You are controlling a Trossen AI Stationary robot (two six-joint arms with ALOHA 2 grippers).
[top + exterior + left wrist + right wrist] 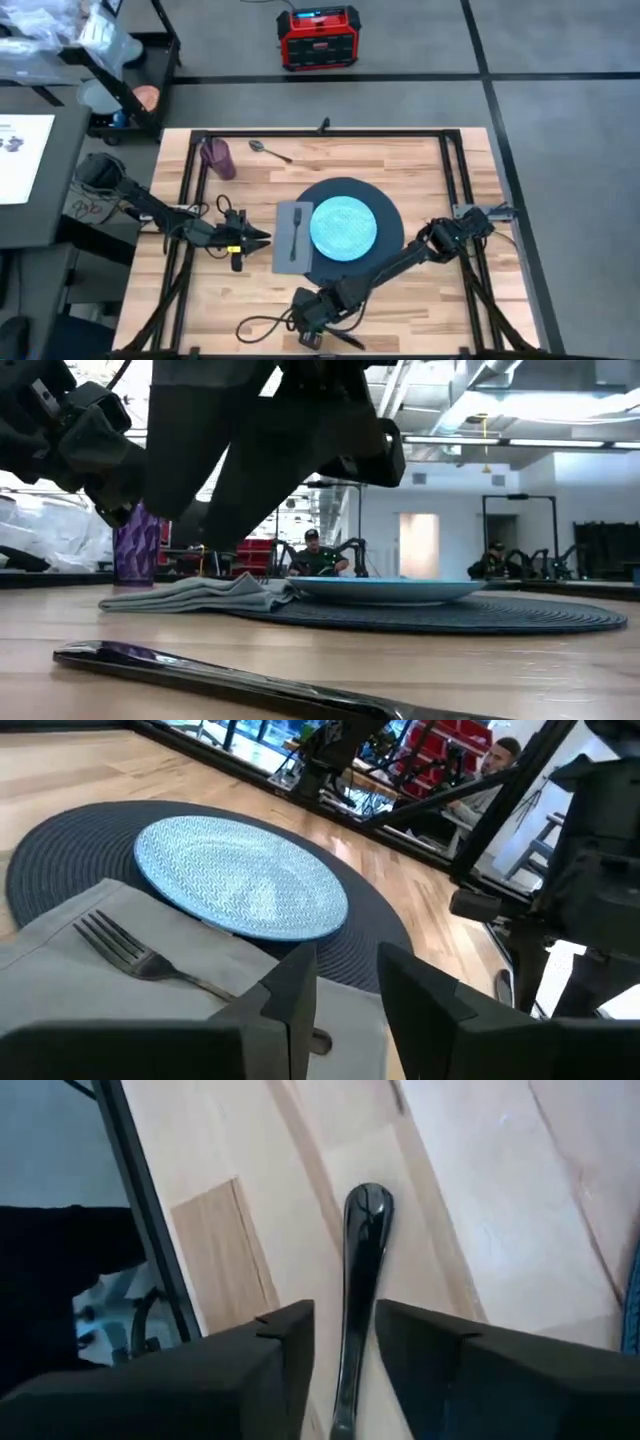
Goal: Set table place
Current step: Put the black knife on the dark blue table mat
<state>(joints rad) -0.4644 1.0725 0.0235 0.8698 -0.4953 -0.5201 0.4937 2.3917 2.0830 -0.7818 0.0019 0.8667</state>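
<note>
The right gripper [345, 1345] is held spread low over the near edge of the light wood plank table [420, 310], its dark fingers [270, 1365] straddling a black glossy utensil handle [358, 1270] lying flat. The left gripper [345, 1005], also spread, is poised beside a grey cloth napkin [292, 238] bearing a fork [130, 955]. The large round navy mat [385, 215] is seen mid-table under a light blue patterned plate [343, 227].

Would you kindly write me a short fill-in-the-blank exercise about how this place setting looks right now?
1. The fork lies on the grey ____.
2. The light blue plate sits on the round dark ____.
3. The right claw, open, straddles the handle of a ____ lying on the table.
4. The spoon lies beside the ____ cup.

Missing words: napkin; mat; knife; purple
</note>
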